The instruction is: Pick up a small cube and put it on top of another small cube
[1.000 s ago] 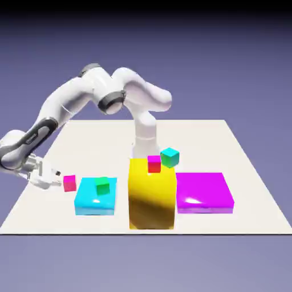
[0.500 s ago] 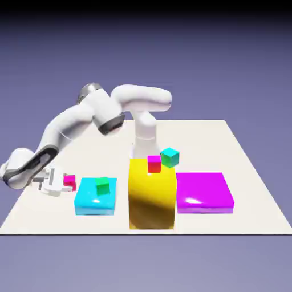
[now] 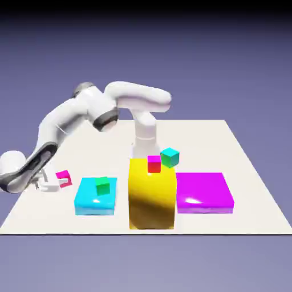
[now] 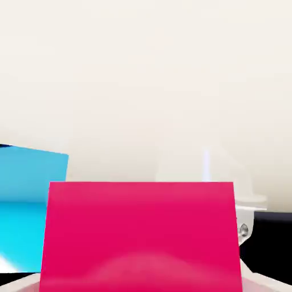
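At the exterior view's left, low over the cream table (image 3: 245, 171), the gripper (image 3: 57, 181) is closed on the small cube (image 3: 64, 177), a magenta-pink piece seen slightly tilted between the white fingers. Whether the cube rests on the table or sits just clear of it cannot be told from this view. The white arm (image 3: 85, 111) arches from its base at the far edge down to that spot. Just to the right of the held cube lies a flat cyan block (image 3: 91, 198), carrying a tiny green cube (image 3: 102, 186) on its top face. Right of that stands a tall yellow block (image 3: 151, 194), with a tiny red cube (image 3: 154, 166) on its far top edge; the magenta showing above the red is the same cube's top face. A teal cube (image 3: 170, 157) sits beside that cube, at the yellow block's far right corner. A flat magenta block (image 3: 203, 192) lies just right of the yellow block.

In the hand view, the small cube (image 4: 140, 234) fills the lower half of the picture, large and square-on, hiding the finger tips. The cyan block (image 4: 25, 205) shows at the left edge, partly behind the cube. Bare cream table (image 4: 142, 80) occupies the upper half. A pale part of the robot (image 4: 245, 211) appears at the right.
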